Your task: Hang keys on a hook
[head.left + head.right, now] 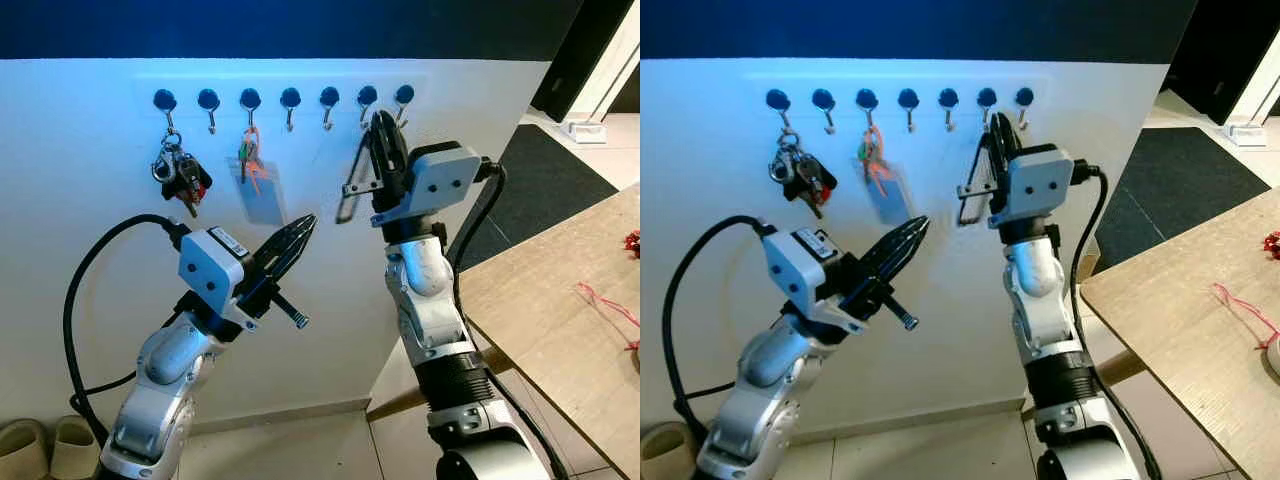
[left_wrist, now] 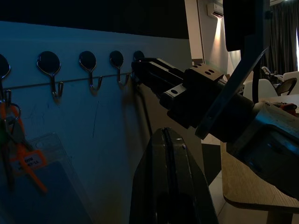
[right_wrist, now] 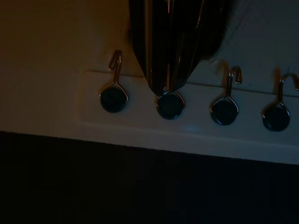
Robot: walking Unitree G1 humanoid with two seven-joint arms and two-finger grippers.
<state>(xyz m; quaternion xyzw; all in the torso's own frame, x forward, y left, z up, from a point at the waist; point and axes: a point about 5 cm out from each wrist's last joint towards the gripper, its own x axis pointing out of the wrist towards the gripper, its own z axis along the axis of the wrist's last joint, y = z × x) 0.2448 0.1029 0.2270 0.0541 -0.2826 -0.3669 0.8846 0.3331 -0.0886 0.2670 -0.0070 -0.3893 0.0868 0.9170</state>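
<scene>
A row of several black-capped hooks (image 1: 290,98) runs along the white wall. My right gripper (image 1: 378,122) is raised to the sixth hook (image 1: 367,97). In the right wrist view its fingers (image 3: 163,56) are pressed shut with their tips at that hook's cap. A thin dark key strap (image 1: 347,195) hangs down from the fingertips. I cannot tell whether it rests on the hook. My left gripper (image 1: 298,235) is shut and holds nothing; it points up at the wall below the fourth hook, close to the strap's lower end.
A bunch of keys (image 1: 178,172) hangs on the first hook. Keys with an orange tag (image 1: 250,160) and a clear card holder (image 1: 262,198) hang on the third. A wooden table (image 1: 560,300) stands to the right and a dark mat (image 1: 555,165) lies beyond it. Slippers (image 1: 40,445) sit on the floor at the left.
</scene>
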